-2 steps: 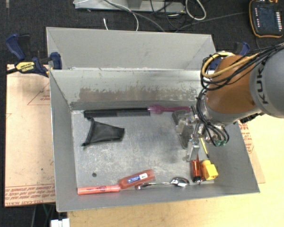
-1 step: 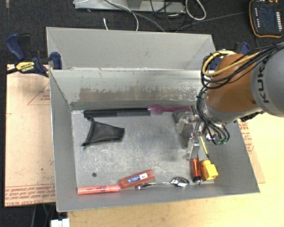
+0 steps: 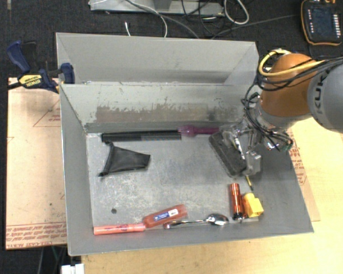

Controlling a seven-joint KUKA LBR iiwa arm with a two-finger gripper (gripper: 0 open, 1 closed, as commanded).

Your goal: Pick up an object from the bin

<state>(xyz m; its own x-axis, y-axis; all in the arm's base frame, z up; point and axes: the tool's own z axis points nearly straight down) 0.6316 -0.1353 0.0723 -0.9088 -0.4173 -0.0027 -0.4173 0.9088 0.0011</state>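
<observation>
The grey metal bin [image 3: 160, 104] holds a thin scatter of things, some of them close together. The arm [image 3: 286, 93], with its orange cover, comes in over the bin's right edge. Its gripper [image 3: 247, 156] sits low near the right wall, about midway between back and front. You cannot tell from here whether it stands wide or narrow, and nothing shows plainly gripped in it.

Along the foot of the back wall lies a long black rod [image 3: 140, 136] with a purple end [image 3: 197, 131] pointing towards the gripper. Below the rod, towards the left wall, lies a black wedge-shaped piece [image 3: 124, 160].

The thing nearest the gripper is a dark grey oblong block [image 3: 224, 150]. It lies slantwise on the floor just beside the gripper, on the side towards the bin's middle. You cannot tell whether the two touch.

Along the front edge lies a red-orange stick [image 3: 160, 217] with a white label, and a metal spoon [image 3: 197, 222] lies just to its right. In the front right corner an orange battery [image 3: 235, 198] lies against a small yellow block [image 3: 252, 205], both nearer the front edge than the gripper. A tiny dark speck [image 3: 114, 211] sits near the front left.
</observation>
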